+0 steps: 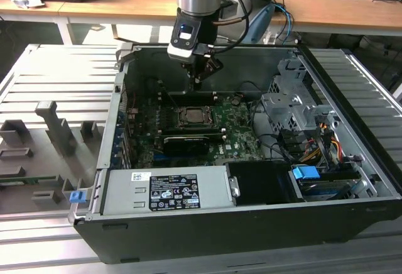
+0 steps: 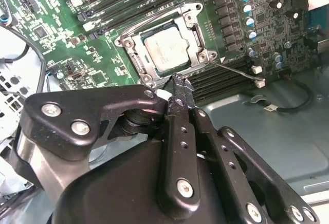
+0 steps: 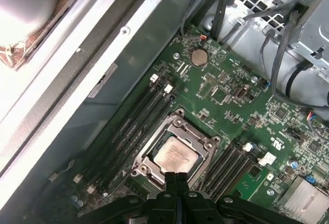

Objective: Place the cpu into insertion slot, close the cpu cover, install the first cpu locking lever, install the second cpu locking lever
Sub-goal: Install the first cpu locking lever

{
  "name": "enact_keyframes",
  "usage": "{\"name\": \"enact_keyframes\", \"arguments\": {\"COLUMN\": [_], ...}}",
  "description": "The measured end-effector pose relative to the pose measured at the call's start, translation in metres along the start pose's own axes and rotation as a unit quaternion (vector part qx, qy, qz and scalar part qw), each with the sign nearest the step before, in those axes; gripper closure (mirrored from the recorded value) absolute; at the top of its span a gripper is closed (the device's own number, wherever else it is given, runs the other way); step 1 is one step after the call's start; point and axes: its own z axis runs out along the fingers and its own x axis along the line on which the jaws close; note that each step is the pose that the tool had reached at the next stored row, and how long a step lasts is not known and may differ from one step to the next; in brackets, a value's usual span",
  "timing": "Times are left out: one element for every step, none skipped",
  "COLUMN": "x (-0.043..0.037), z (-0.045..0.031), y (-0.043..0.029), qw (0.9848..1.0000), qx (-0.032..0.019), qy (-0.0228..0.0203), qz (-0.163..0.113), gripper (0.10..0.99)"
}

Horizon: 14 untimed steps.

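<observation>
Hovering pincer (image 3: 176, 179), closed and empty, cpu (image 3: 175, 155) lying flat, face-up in insertion slot (image 3: 191, 131)

cpu (image 2: 167, 47): small square chip, dull silver-tan face up, seated flat and square in the insertion slot (image 2: 197, 34). Slot is a black socket in a metal frame on the green board, between two banks of memory slots. cpu cover (image 2: 163, 19): thin metal frame plate, looks flat down around the chip, chip face showing through its window. Wire locking lever (image 2: 237, 73) sticks out from one socket corner over the memory slots, not tucked in. Other lever (image 2: 134, 29) runs along the opposite edge; latched or not, can't tell.
</observation>
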Motion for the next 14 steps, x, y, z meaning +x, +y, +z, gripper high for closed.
{"name": "enact_keyframes", "arguments": {"x": [0.0000, 0.0000, 0.0000, 0.0000, 0.0000, 0.0000, 0.0000, 0.0000, 0.0000, 0.0000, 0.0000, 0.0000, 0.0000, 0.0000], "z": [0.0000, 0.0000, 0.0000, 0.0000, 0.0000, 0.0000, 0.0000, 0.0000, 0.0000, 0.0000, 0.0000, 0.0000, 0.0000, 0.0001], "y": [0.0000, 0.0000, 0.0000, 0.0000, 0.0000, 0.0000, 0.0000, 0.0000, 0.0000, 0.0000, 0.0000, 0.0000, 0.0000, 0.0000], "qw": [1.0000, 0.9999, 0.9998, 0.9996, 0.9994, 0.9991, 0.9989, 0.9985, 0.9982, 0.9976, 0.9970, 0.9965, 0.9952, 0.9928], "qx": [0.0000, 0.0000, -0.0001, -0.0001, -0.0001, -0.0001, -0.0001, -0.0002, -0.0002, -0.0002, -0.0002, -0.0002, -0.0003, -0.0004], "qy": [0.0003, 0.0004, 0.0006, 0.0010, 0.0012, 0.0014, 0.0016, 0.0019, 0.0020, 0.0023, 0.0026, 0.0028, 0.0033, 0.0040], "qz": [-0.008, -0.012, -0.018, -0.029, -0.036, -0.042, -0.047, -0.055, -0.061, -0.070, -0.077, -0.084, -0.098, -0.120], "gripper": [0.980, 0.980, 0.980, 0.980, 0.980, 0.980, 0.980, 0.980, 0.980, 0.980, 0.980, 0.980, 0.980, 0.980]}}
